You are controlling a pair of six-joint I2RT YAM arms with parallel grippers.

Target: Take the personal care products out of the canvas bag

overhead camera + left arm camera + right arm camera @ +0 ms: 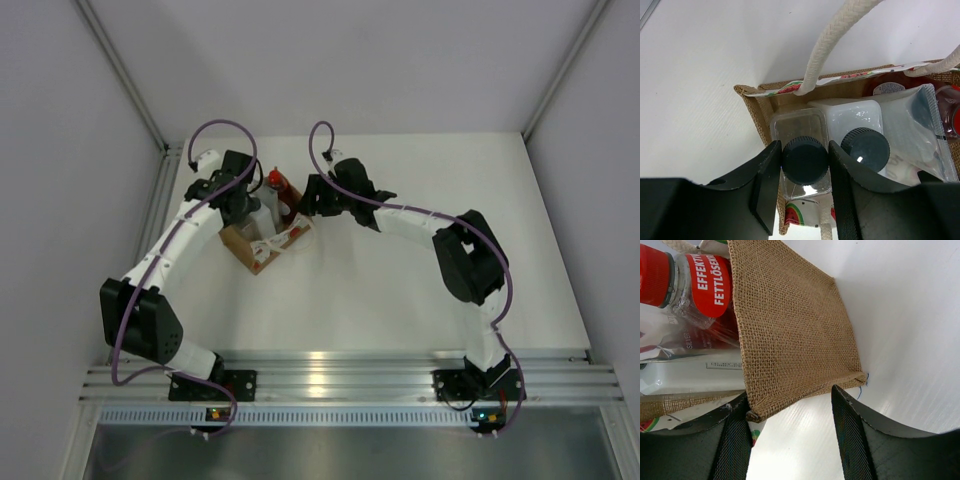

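The canvas bag (751, 97) stands on the white table with its white rope handles (830, 40) up. Inside, side by side, are a clear bottle with a dark cap (805, 160), a white bottle with a dark cap (865, 149) and a silvery pouch (917, 127). My left gripper (804, 167) reaches into the bag's left end, and both its fingers press against the clear bottle's cap. A slim red bottle (700, 285) pokes out at the other end. My right gripper (790, 412) straddles that burlap end wall (790, 330), with one finger inside the bag and the other outside.
In the top view the bag (262, 245) sits left of the table's middle, between my left gripper (245, 205) and right gripper (308, 200). The table's left edge rail (160, 190) runs close by. Grey walls enclose the table on three sides.
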